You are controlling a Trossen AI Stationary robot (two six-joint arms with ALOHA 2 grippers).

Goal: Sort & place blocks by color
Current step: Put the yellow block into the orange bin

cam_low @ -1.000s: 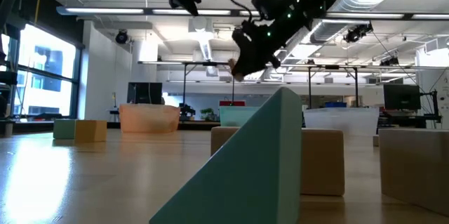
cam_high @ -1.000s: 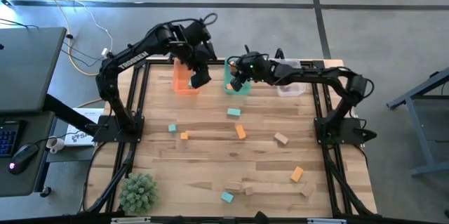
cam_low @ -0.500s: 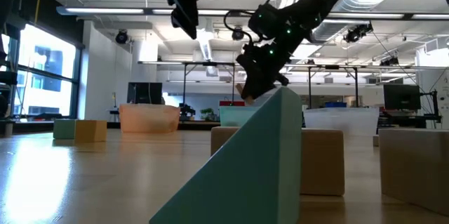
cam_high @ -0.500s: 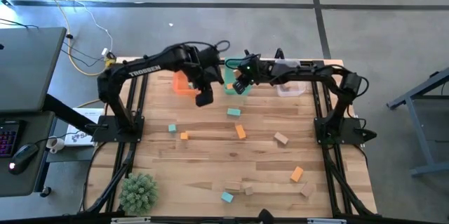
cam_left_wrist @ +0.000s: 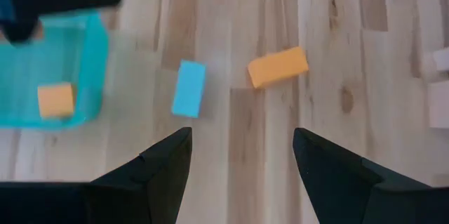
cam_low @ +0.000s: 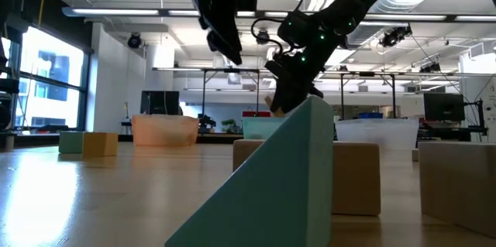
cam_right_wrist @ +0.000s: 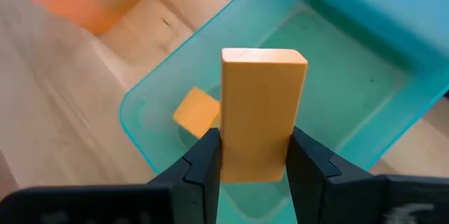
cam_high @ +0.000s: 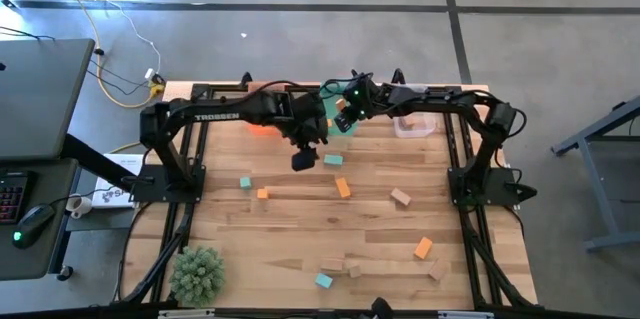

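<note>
Right now the right gripper (cam_right_wrist: pixel 254 159) hangs over the teal bin (cam_right_wrist: pixel 365 90), its fingers (cam_right_wrist: pixel 205 162) clamped tight on an orange bar block (cam_right_wrist: pixel 259 112) that stands upright between them. Down inside that bin, one orange cube (cam_right_wrist: pixel 197 112) already lies on the floor of it. Seen from above, the teal bin (cam_high: pixel 338 122) sits at the far edge of the table (cam_high: pixel 300 239), with the orange bin (cam_high: pixel 259 124) just beside it on the left-arm side and the clear bin (cam_high: pixel 414 124) on the other side.

And the left gripper (cam_high: pixel 305 159) hovers over the table just in front of the teal bin, fingers (cam_left_wrist: pixel 165 164) spread wide and carrying nothing. Looking past them, a teal block (cam_left_wrist: pixel 189 88) lies just outside the teal bin's wall, and an orange bar (cam_left_wrist: pixel 278 67) lies a little farther from the bin, apart from the teal block.

Further from the teal bin, more blocks are scattered: a teal cube (cam_high: pixel 245 182) with a small orange cube (cam_high: pixel 262 194) next to it, a plain wood block (cam_high: pixel 401 197), an orange block (cam_high: pixel 423 248), and at the near edge a teal piece (cam_high: pixel 323 281) by a cluster of wood blocks (cam_high: pixel 342 266). A fuzzy green plant (cam_high: pixel 197 273) stands at the near left corner.
</note>
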